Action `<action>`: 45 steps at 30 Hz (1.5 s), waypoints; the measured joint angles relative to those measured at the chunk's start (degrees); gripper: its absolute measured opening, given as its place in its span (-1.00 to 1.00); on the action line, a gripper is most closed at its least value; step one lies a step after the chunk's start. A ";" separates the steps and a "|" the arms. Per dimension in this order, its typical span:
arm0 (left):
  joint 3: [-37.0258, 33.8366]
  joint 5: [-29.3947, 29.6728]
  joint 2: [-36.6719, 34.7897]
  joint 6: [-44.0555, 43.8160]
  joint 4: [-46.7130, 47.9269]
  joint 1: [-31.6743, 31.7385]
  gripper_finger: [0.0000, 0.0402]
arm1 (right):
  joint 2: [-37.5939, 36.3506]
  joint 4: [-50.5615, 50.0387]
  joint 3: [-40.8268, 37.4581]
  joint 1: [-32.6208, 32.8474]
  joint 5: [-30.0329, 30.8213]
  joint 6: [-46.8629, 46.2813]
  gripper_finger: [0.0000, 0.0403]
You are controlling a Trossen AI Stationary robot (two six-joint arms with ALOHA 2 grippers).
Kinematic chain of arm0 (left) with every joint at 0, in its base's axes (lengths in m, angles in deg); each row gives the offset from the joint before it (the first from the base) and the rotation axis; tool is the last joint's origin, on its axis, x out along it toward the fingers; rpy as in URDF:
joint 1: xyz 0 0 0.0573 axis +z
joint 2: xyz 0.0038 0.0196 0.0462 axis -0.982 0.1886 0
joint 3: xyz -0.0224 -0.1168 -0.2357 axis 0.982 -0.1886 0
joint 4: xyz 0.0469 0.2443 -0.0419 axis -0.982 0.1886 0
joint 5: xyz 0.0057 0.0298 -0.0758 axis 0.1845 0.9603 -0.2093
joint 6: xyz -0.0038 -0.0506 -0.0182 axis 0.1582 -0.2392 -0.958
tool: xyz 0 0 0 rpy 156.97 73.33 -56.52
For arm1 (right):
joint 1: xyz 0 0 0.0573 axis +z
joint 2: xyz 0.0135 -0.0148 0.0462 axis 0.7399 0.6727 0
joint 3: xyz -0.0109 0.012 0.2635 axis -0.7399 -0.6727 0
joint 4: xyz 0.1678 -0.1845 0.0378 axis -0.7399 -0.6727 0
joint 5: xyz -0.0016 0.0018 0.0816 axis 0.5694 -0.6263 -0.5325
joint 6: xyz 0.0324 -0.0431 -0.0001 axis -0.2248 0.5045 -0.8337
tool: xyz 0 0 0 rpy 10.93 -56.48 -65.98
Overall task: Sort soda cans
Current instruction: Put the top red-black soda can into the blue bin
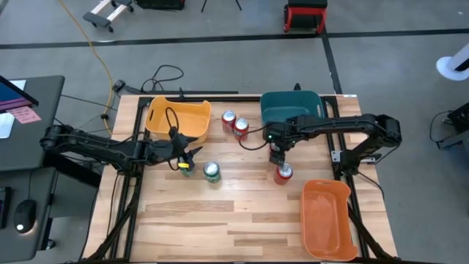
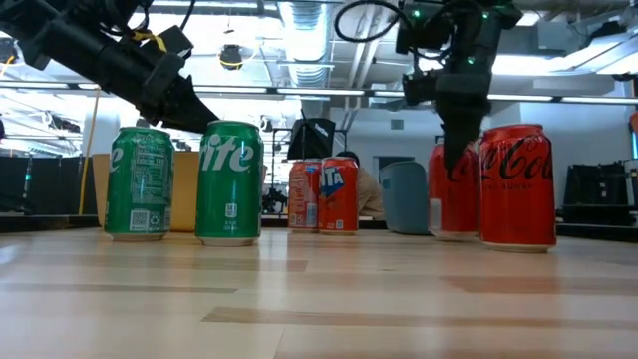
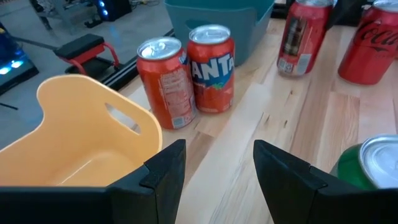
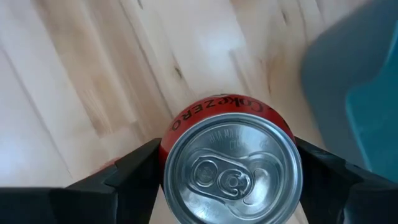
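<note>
Two green soda cans (image 1: 212,171) (image 2: 228,182) stand upright on the table near its middle left. My left gripper (image 3: 217,180) (image 1: 185,155) is open and hovers just beside them, touching nothing. One green can's top (image 3: 380,160) shows next to its finger. Two orange-red cans (image 1: 234,124) (image 3: 211,68) stand between the yellow bin (image 1: 179,117) and the teal bin (image 1: 293,108). My right gripper (image 4: 231,174) (image 1: 277,152) is shut on a red soda can (image 2: 454,194). Another red can (image 1: 283,173) (image 2: 516,184) stands just beside it. My right gripper holds the red can by its upper side wall (image 4: 163,146), just below the silver top (image 4: 233,168), pinched between the two fingers. The fingers (image 4: 134,171) come from above, pointing down, one on each side. The can is upright, its base (image 2: 454,235) on the table.
An orange bin (image 1: 326,218) sits at the table's near right corner. The yellow bin is at the far left, the teal bin at the far middle-right. Bare wood (image 1: 220,220) stretches along the near side. Cables (image 1: 165,77) lie beyond the far edge.
</note>
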 joint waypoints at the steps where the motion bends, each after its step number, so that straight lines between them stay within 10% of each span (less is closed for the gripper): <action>1: 0.00 0.00 0.00 -0.02 0.43 0.00 -0.08 | 0.04 -0.43 0.92 -0.22 -0.52 0.37 0.58; 20: 0.00 -0.02 0.00 -1.31 2.29 0.02 -0.08 | 0.11 -9.30 20.48 -12.34 -2.14 9.04 0.57; 36: 0.00 0.00 0.02 0.57 2.21 1.51 -0.08 | -0.11 -10.15 28.51 -17.45 -4.42 12.89 0.57; 45: 0.00 -0.02 0.02 -0.20 3.76 1.99 -0.08 | -0.07 -8.32 24.05 -31.37 -1.43 13.01 0.57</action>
